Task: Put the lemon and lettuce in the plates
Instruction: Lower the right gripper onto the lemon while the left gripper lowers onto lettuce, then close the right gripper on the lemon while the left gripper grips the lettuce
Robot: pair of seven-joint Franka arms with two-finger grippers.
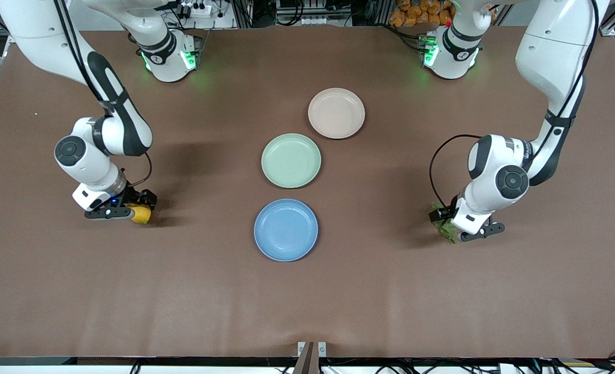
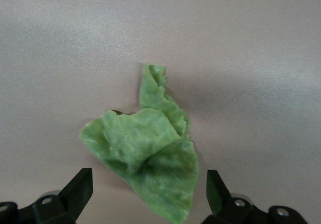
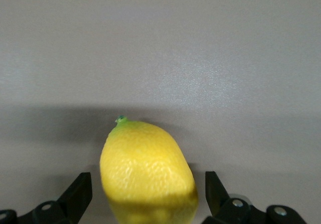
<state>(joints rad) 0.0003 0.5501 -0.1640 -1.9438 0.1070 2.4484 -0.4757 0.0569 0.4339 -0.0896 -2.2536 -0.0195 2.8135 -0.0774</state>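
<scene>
The yellow lemon (image 1: 141, 214) lies on the brown table toward the right arm's end. My right gripper (image 1: 129, 212) is down around it, open, with a finger on each side and gaps showing in the right wrist view (image 3: 148, 171). The green wrinkly lettuce (image 1: 445, 227) lies on the table toward the left arm's end. My left gripper (image 1: 460, 232) is down over it, open, with the leaf (image 2: 150, 156) between its fingers and not touching them. The blue plate (image 1: 285, 229) and the beige-pink plate (image 1: 336, 112) sit in the table's middle, both empty.
A pale mint-green plate (image 1: 291, 160) sits between the blue and beige-pink plates, also empty. The three plates form a slanted row up the middle of the table. The arms' bases stand along the table's edge farthest from the front camera.
</scene>
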